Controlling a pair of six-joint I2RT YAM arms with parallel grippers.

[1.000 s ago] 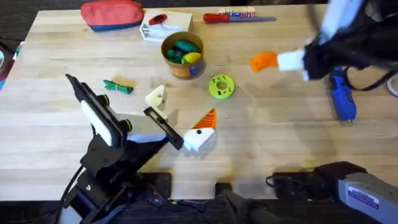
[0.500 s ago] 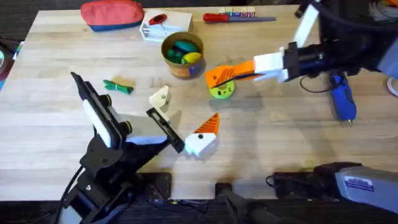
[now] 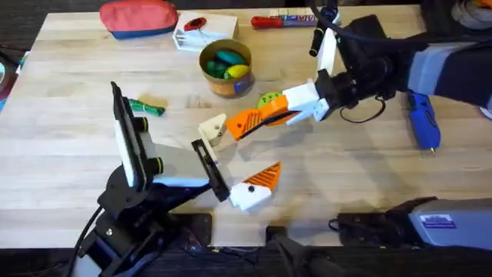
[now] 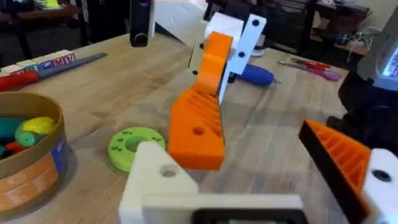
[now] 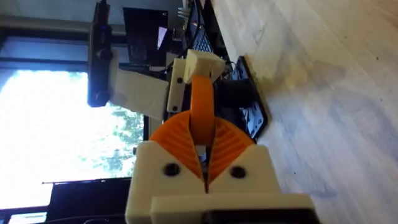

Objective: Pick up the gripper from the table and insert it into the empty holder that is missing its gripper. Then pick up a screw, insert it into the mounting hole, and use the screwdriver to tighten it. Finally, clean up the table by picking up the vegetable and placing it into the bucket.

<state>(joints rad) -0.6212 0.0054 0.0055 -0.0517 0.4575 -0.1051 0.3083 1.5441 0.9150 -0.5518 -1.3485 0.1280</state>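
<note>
Orange and ribbed, the gripper wedge (image 3: 257,121) sat pinched between the closed fingers of the right gripper (image 3: 294,110), a little left of the overhead frame's centre. The right arm reached in from the upper right. The wedge's free end pointed toward the left, at the holder (image 3: 214,128), an all-white block that formed one finger of the left gripper (image 3: 238,154). The left wrist view showed the wedge (image 4: 199,124) tilted down toward the holder (image 4: 158,180), overlapping its top; whether they touched could not be told. The left gripper's jaws stood wide apart, its other finger (image 3: 260,181) carrying an orange ribbed pad on a white base. From the right wrist, two orange pads (image 5: 171,140) clamped the wedge (image 5: 202,118) edge-on.

Behind the right gripper lay a lime green ring (image 3: 269,99), partly covered. The bucket (image 3: 225,83) stood just above centre with green and yellow toys inside. The dark green vegetable (image 3: 146,107) lay on the wooden table (image 3: 69,154) at the left, near the left arm. The blue screwdriver (image 3: 421,121) rested at the right.
</note>
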